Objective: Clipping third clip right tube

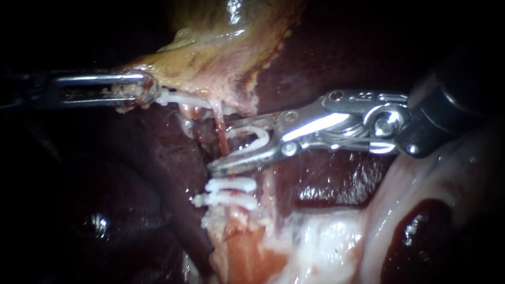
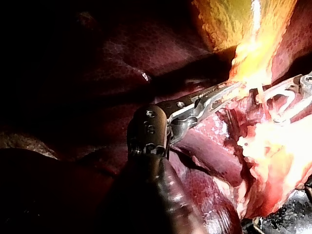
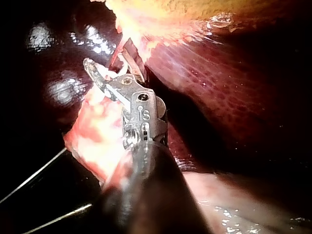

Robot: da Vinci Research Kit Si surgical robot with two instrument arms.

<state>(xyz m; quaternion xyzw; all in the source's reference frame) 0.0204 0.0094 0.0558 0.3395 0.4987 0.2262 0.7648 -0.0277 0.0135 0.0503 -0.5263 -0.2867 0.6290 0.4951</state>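
The left instrument (image 1: 138, 90) is coming in well to the left of the tube (image 1: 220, 126). Its jaws are clamping the yellowish lower edge of the gallbladder (image 1: 221, 47), which is hanging above the tube. The tube is running as a thin reddish strand from that edge downward over the dark liver (image 1: 326, 52).

The right instrument (image 1: 221, 145) is reaching in from the right of the tube. Its jaws are standing wide apart, one on each side of the tube, with the tube crossing the gap near their tips. They are gripping a loaded clip (image 1: 256, 135), a white curved piece sitting between them just to the right of the tube. The clip's legs are not pressed together.

Below the jaws, two white clips are sitting across the pale tissue in line with the tube, the upper clip (image 1: 231, 184) just above the lower clip (image 1: 227, 200). Another white clip (image 1: 181, 98) is lying to the left of the tube's top, just beside the left instrument's jaws.

The right wrist view is showing the tube passing between the right instrument's jaws.
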